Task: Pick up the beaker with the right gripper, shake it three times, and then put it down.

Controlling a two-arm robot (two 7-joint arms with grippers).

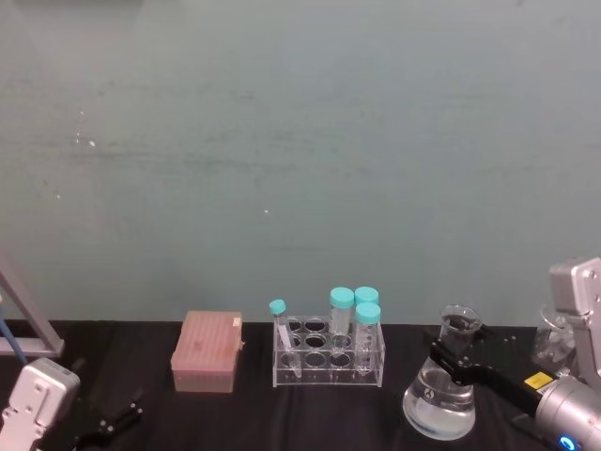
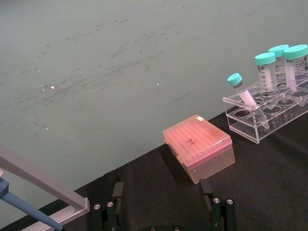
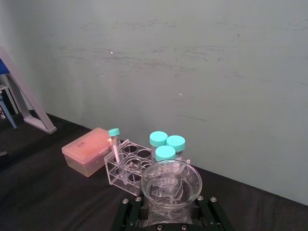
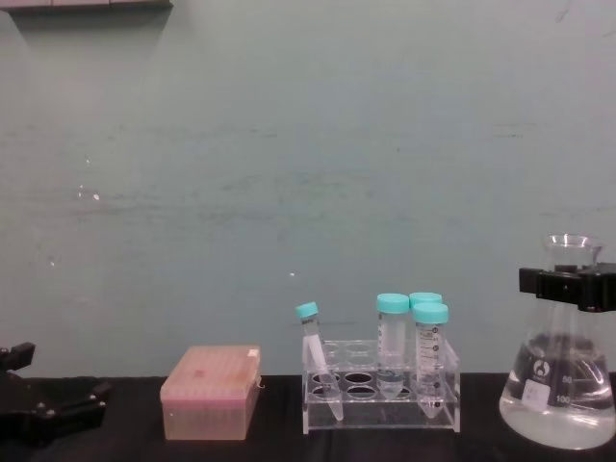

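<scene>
A pale green wall [image 1: 282, 141] closes off the back, and the black tabletop [image 1: 244, 413] runs along its foot. At the table's left edge leans a grey slanted frame [image 1: 23, 319].

The clear glass conical beaker [image 4: 556, 385] stands tallest, at the right side of the table with clear liquid in its wide base. A strip of bare black separates it from the clear plastic tube rack [image 4: 380, 395] to its left. The right gripper [image 4: 568, 282] has its two black fingers closed on the beaker's narrow neck just under the flared rim. Whether the base touches the table cannot be told.

Left of the rack, with a gap between, sits a pink lidded plastic box [image 1: 208, 350]. Three upright blue-capped plastic tubes [image 1: 355, 305] crowd the rack's right end; a smaller one tilts at its left end.

The left gripper [image 2: 162, 190] lies low at the table's left corner – jaws well apart, holding nothing, open table before it
</scene>
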